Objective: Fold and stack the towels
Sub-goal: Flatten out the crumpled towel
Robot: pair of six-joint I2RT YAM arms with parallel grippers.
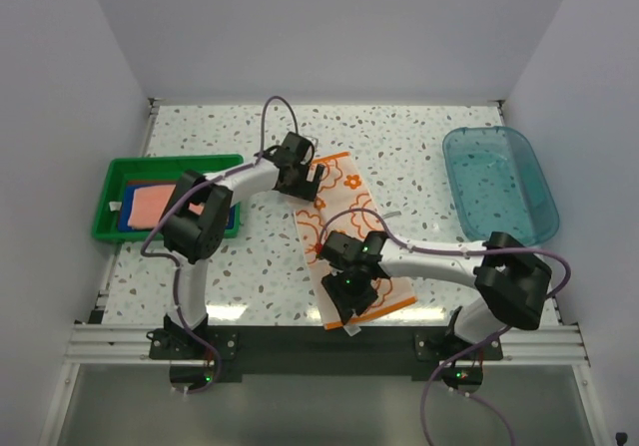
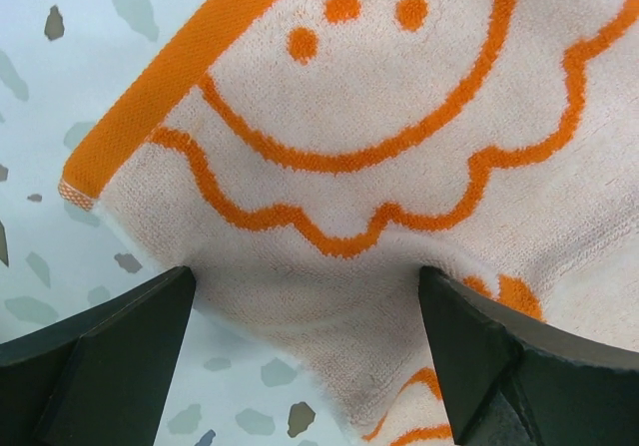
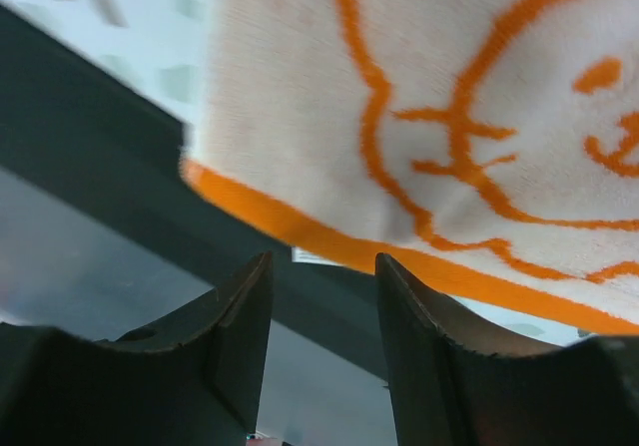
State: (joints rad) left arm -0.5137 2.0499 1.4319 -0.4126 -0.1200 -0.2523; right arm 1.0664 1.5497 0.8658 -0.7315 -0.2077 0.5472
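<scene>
A flowered towel [image 1: 344, 205] lies spread on the table [image 1: 419, 157]. A pink towel [image 1: 152, 204] and a blue towel [image 1: 127, 219] sit in a green tray [image 1: 175, 163], well left of both grippers. The left gripper [image 2: 305, 284] gapes wide and empty, straddling the flowered towel's left edge. The right gripper [image 3: 321, 266] is half open and holds nothing; the near hem lies just past its fingertips.

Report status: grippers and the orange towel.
Left gripper open over orange towel, left edge. Right gripper open at near hem, not gripping. Towel flat, unfolded. Nothing in the way.
</scene>
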